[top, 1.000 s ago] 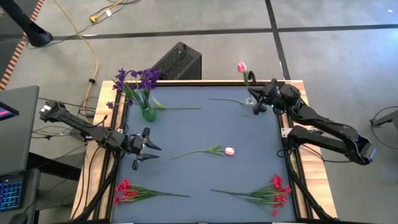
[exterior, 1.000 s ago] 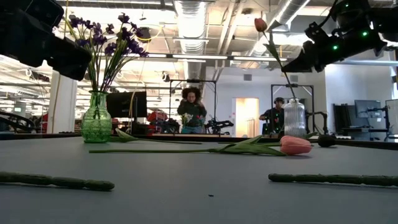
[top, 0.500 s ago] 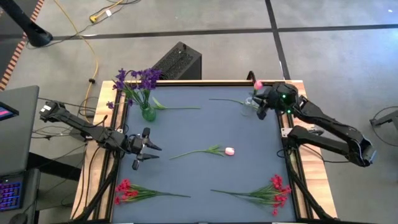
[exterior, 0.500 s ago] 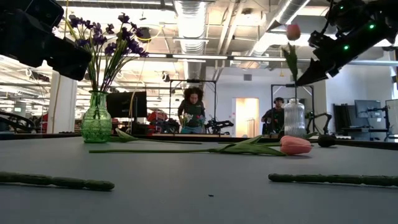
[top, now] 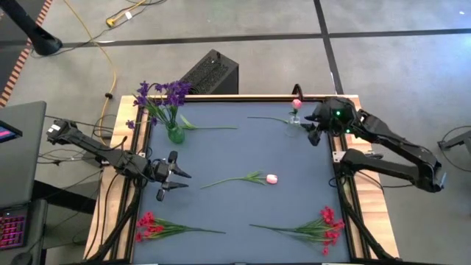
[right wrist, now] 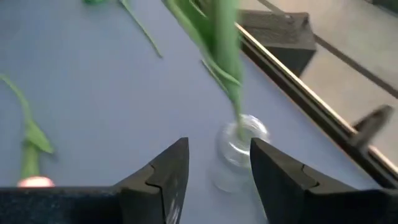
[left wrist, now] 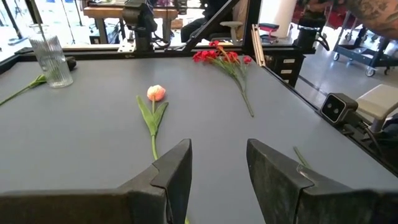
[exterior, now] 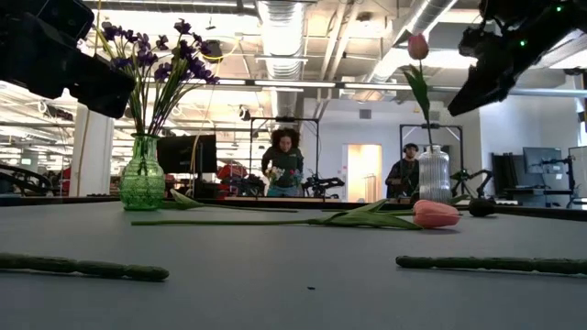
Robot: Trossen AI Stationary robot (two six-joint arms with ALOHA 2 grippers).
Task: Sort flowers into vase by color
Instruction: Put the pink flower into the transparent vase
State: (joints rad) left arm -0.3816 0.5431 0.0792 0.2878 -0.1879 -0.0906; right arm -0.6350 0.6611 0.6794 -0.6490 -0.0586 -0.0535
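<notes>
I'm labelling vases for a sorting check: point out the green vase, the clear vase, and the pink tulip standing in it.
green vase (exterior: 142,176), low view, on its glass belly.
clear vase (exterior: 434,174), low view, on its ribbed wall.
pink tulip (exterior: 418,46), low view, on its bloom.

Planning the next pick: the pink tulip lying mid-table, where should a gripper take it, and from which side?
Grip the tulip at mid-stem, from straight above. It lies flat, with the stem running toward the left arm's side and the bloom toward the right's. The stem looks thin and bare there, clear of the leaves near the bloom. The left gripper, open, is probably the nearer one.
</notes>
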